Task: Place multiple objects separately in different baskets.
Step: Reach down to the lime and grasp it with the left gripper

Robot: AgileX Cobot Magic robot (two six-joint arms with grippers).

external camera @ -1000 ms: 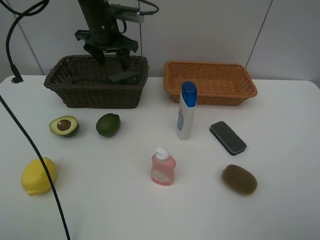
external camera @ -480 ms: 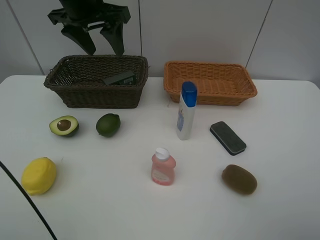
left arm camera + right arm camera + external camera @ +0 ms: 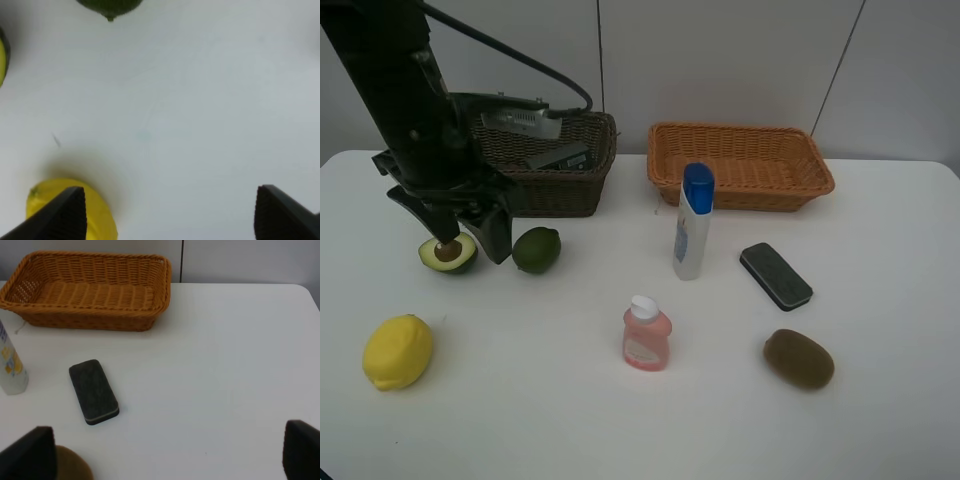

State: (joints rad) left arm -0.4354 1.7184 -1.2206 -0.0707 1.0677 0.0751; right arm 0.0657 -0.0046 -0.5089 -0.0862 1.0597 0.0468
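The high camera is looking down at the whole table; wrist cameras are hovering close, sharing its lemon and eraser.

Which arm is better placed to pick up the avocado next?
Left. Its open end effector hangs close to the avocado and the lime. The right end effector faces the eraser and kiwi on the other side.

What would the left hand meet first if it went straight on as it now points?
Probably the bare table, in the gap between lemon and lime; depth is unclear.
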